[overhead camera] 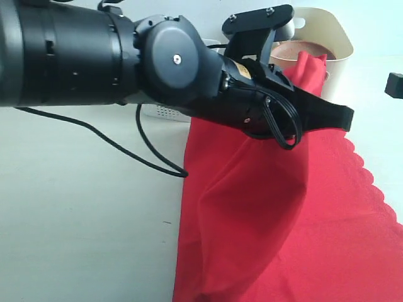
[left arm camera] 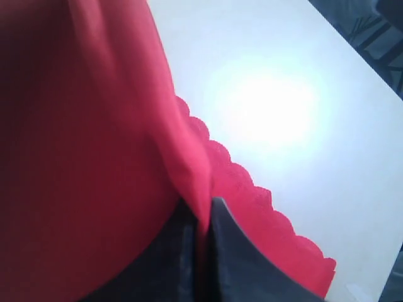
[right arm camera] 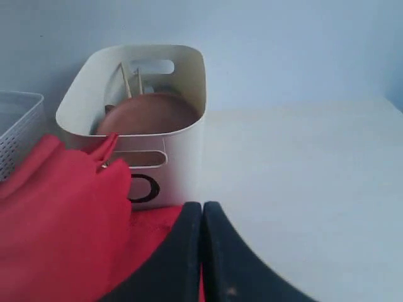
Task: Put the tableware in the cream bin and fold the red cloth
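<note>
Jaws of the left gripper [left arm camera: 203,211] are clamping a raised ridge of the red cloth [left arm camera: 82,157], its scalloped edge trailing just beyond their tips. Jaws of the right gripper [right arm camera: 202,211] are pressing together, gripping nothing; the cream bin [right arm camera: 186,145] is standing ahead of them, a round brown wooden plate [right arm camera: 151,113] sitting inside it.
</note>
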